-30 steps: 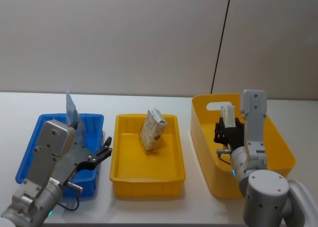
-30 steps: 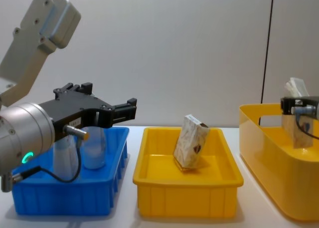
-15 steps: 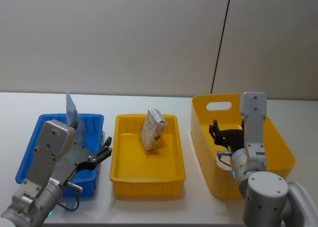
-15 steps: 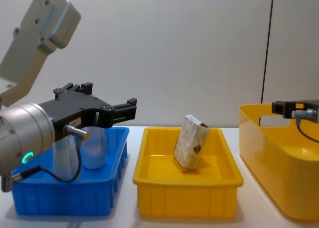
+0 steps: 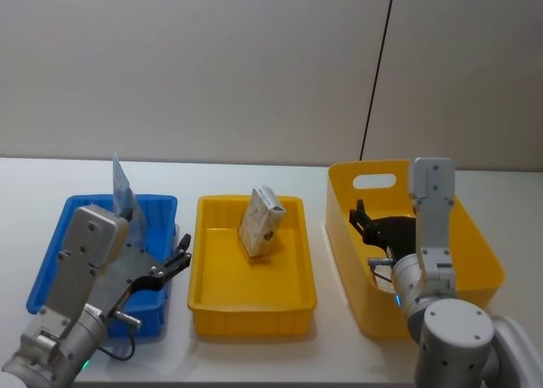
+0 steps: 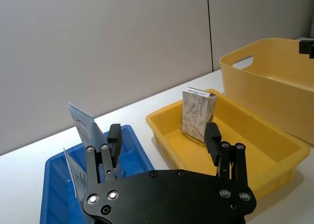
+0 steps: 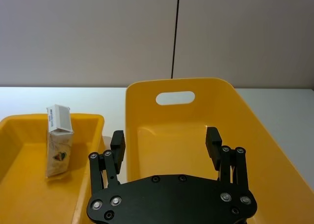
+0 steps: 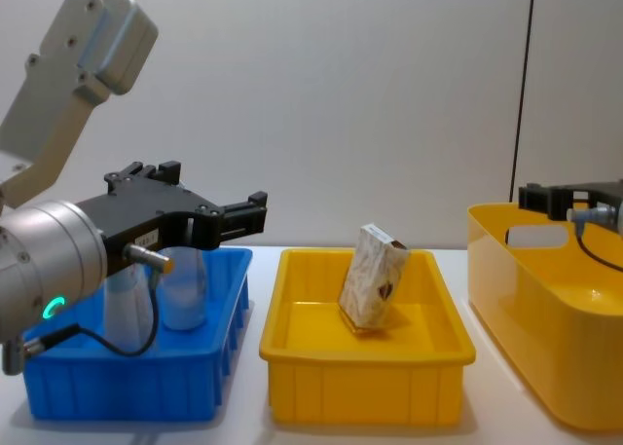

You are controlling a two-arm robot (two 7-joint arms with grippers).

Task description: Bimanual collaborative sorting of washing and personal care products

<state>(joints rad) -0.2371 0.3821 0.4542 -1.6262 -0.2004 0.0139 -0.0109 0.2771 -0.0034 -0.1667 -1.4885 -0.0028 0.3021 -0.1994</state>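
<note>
A beige mottled carton point(image 5: 260, 222) leans upright in the shallow yellow tray point(image 5: 254, 313); it also shows in the chest view point(image 8: 372, 289) and the right wrist view point(image 7: 59, 140). Two flat pale-blue pouches stand in the blue bin point(image 5: 48, 267). My left gripper point(image 5: 180, 256) hangs open over the blue bin's right side, holding nothing. My right gripper point(image 5: 361, 218) is open and empty above the left part of the tall yellow bin point(image 5: 485, 254), fingers point(image 7: 117, 139) spread wide.
The three containers stand in a row on a white table, with narrow gaps between them. A grey wall with a black cable point(image 5: 377, 65) rises behind. The tall yellow bin has a handle slot point(image 7: 175, 97) in its far wall.
One second ago my right gripper held a small whitish pack over the tall yellow bin; it let go, and now stands open and shifted slightly left. The left arm has not moved.
</note>
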